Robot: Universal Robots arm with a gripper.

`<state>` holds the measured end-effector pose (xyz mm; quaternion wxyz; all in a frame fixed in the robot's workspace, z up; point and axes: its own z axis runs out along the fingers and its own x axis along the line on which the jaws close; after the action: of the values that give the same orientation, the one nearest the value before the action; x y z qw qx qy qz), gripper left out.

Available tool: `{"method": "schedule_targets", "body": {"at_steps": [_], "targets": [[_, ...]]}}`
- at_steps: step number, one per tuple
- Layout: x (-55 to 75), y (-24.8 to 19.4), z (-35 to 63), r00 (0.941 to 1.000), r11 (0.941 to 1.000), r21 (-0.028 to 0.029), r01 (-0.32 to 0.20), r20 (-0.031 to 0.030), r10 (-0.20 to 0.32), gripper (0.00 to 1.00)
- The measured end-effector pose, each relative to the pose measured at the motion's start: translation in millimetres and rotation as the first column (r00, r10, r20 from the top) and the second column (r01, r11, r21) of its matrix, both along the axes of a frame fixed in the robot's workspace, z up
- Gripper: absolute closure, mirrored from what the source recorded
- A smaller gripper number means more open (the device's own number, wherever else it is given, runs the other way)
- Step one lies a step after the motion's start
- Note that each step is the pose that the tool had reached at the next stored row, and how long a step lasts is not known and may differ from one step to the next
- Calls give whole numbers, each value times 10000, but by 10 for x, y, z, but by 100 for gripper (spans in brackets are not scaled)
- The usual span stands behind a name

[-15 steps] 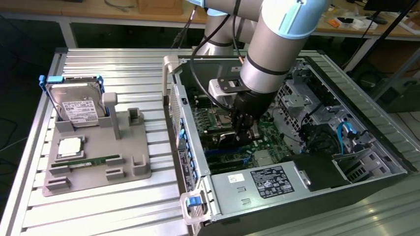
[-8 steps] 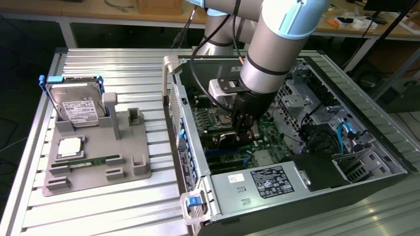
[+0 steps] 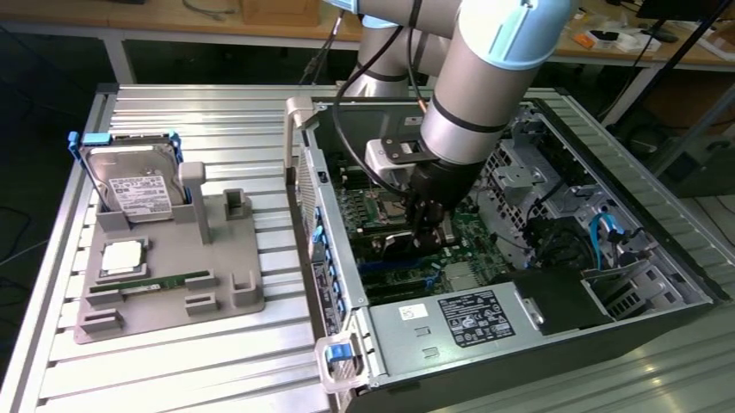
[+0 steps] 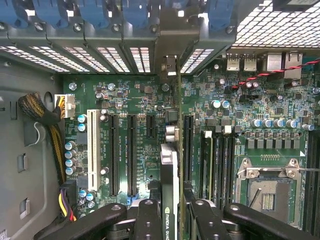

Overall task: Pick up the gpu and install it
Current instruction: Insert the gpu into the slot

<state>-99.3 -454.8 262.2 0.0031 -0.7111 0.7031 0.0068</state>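
My gripper (image 4: 175,221) is shut on the gpu (image 4: 170,170), a thin dark card seen edge-on between the two black fingers (image 4: 149,220). The card stands upright over the green motherboard (image 4: 130,95), beside a long black expansion slot (image 4: 188,145). Its silver bracket end (image 4: 171,65) reaches toward the slot openings in the case's rear wall. Whether the card sits in a slot I cannot tell. In the exterior view the gripper (image 3: 419,231) is down inside the open computer case (image 3: 643,215), with the dark gpu (image 3: 394,244) at its tip.
On the exterior view's left, a grey fixture (image 3: 230,292) holds a silver hard drive (image 3: 136,185), a processor chip (image 3: 123,258) and a green memory stick (image 3: 161,281). Inside the case are blue latches (image 4: 100,15), a cable bundle (image 4: 42,115) and the processor socket (image 4: 267,192).
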Motion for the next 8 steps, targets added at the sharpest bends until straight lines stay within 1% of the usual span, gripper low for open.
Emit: {"method": "schedule_targets", "body": {"at_steps": [8], "targets": [[0,0,-18,10000,10000,0,-1,0,1,73]]}}
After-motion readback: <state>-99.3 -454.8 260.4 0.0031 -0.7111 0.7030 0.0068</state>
